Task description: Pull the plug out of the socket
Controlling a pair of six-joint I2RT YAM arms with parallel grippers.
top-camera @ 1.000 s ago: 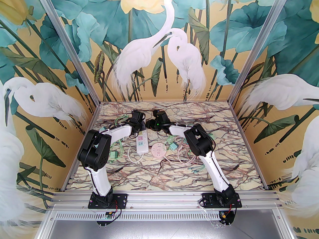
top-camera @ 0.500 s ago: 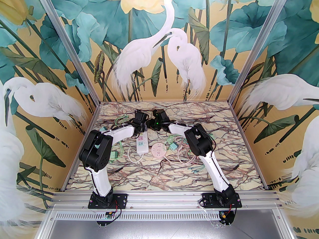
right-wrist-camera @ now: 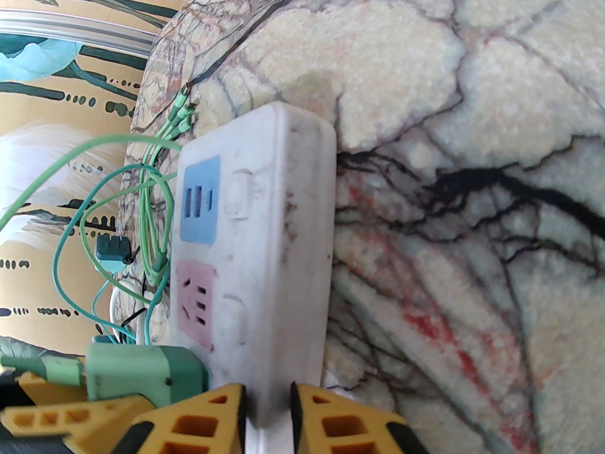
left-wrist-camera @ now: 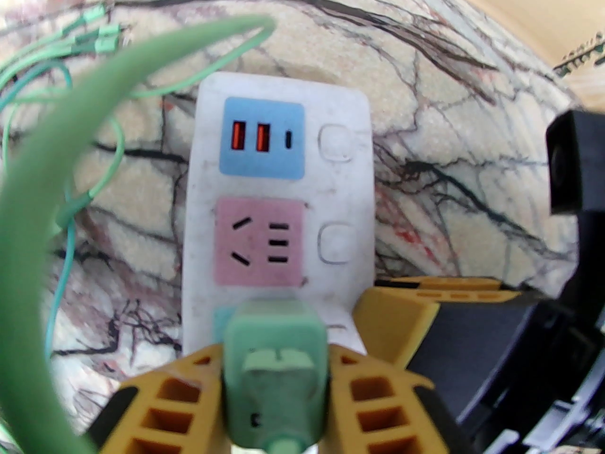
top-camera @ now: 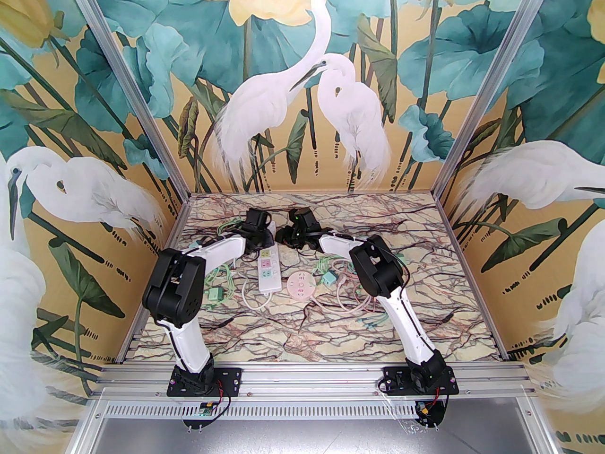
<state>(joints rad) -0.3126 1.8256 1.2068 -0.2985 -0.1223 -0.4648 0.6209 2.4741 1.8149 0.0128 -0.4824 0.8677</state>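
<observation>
Now the left gripper [left-wrist-camera: 276, 381] clamps the green plug [left-wrist-camera: 275, 343], and the right gripper [right-wrist-camera: 267, 416] pinches the power strip [right-wrist-camera: 283, 234]; if this pinch slips, the strip may rise with the plug.

A white power strip [left-wrist-camera: 279, 192] lies flat on the marble-patterned table [top-camera: 331, 329], running lengthwise toward the far wall. On its face are a blue USB panel [left-wrist-camera: 262, 137] and a pink socket [left-wrist-camera: 259, 241]. A green plug [left-wrist-camera: 275, 362] stands upright in the next socket, seated against the strip.
</observation>
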